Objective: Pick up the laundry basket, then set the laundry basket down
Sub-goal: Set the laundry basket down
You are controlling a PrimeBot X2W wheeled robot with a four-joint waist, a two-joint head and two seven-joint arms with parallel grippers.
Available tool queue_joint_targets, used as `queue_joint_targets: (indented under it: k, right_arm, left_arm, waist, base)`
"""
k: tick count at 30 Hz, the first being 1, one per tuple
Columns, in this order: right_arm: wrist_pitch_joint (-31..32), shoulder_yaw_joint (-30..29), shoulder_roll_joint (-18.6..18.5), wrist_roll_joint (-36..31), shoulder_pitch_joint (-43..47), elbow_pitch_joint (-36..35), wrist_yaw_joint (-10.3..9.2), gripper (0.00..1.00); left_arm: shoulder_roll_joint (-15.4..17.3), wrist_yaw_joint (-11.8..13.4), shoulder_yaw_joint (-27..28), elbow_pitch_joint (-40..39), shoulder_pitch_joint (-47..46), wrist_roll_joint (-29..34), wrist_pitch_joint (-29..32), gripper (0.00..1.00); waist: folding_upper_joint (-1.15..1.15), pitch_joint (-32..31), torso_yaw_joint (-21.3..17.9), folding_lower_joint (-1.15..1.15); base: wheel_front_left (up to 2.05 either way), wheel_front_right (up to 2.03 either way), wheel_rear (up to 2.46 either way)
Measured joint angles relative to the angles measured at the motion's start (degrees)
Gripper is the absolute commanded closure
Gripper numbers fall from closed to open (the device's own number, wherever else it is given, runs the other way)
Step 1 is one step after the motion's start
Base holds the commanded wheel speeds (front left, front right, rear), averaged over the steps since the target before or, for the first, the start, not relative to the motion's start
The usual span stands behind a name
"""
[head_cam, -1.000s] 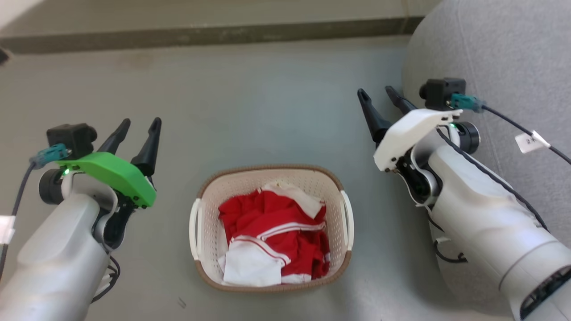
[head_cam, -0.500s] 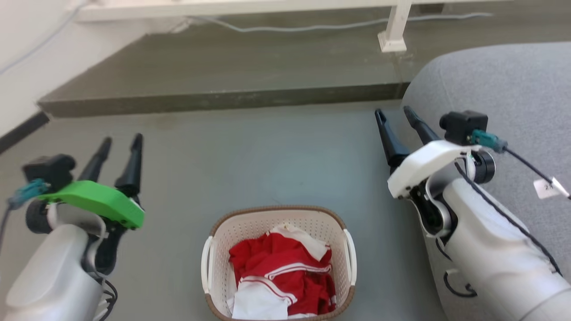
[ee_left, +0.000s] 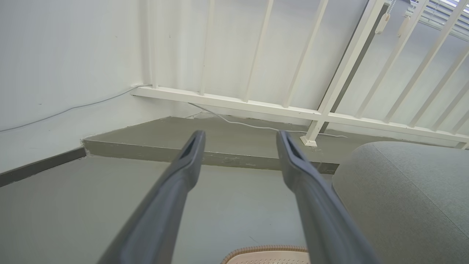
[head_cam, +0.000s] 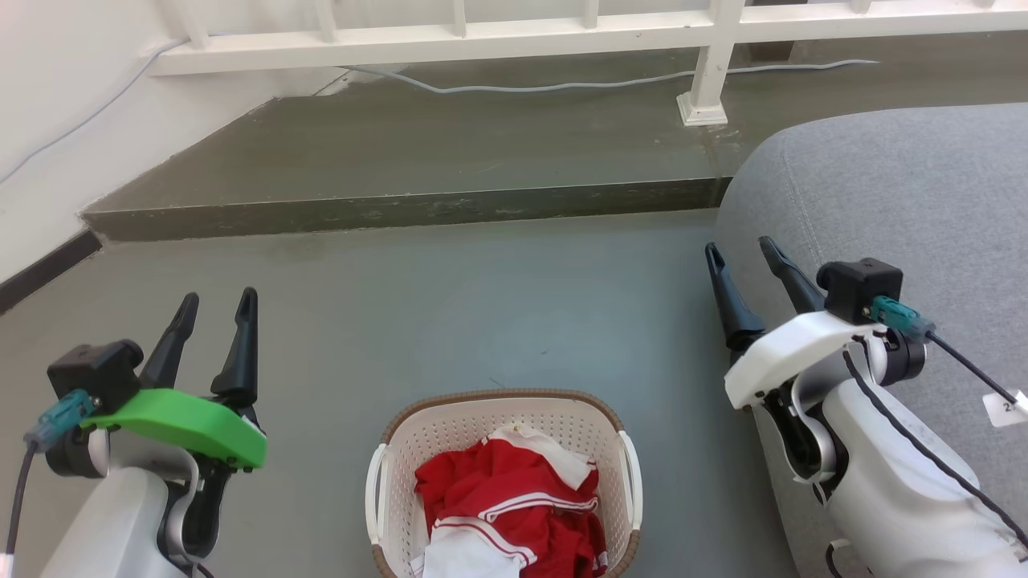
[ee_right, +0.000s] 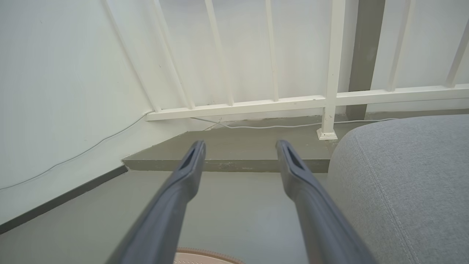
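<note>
The laundry basket [head_cam: 401, 449], cream perforated plastic with a brown woven rim, stands on the grey floor at the bottom middle of the head view, holding red and white clothes [head_cam: 506, 506]. A white handle [head_cam: 373, 494] runs along each side. My left gripper [head_cam: 217, 309], under a green cover, hangs open to the basket's left, apart from it. My right gripper [head_cam: 739, 250], under a white cover, hangs open to its right, also apart. Both point away from me with nothing between the fingers. A sliver of basket rim [ee_left: 263, 250] shows in the left wrist view and another sliver of rim [ee_right: 209, 255] in the right wrist view.
A grey upholstered seat [head_cam: 899, 209] stands close on the right, beside my right arm. Ahead, a raised step [head_cam: 401, 210] crosses the floor, with a white railing [head_cam: 707, 72] and a loose cable [head_cam: 562, 84] on it. A white wall [head_cam: 48, 120] closes the left.
The head camera has tilted up, so the basket slid to the bottom of the picture and the step and railing came into view. Both grippers stayed open and apart from the basket.
</note>
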Motion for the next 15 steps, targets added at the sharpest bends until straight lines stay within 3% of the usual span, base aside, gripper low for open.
queue_joint_targets:
  k: [15]
  right_arm:
    - [0.0,-4.1,0.4,-4.5,5.3,-5.4,-0.51,0.00]
  left_arm:
    - [-2.5,-0.1,3.9,-4.9,5.4,5.2,0.0,0.00]
  waist:
    - [0.00,0.2,-0.3,0.00]
  base:
    - [0.00,0.00,0.00]
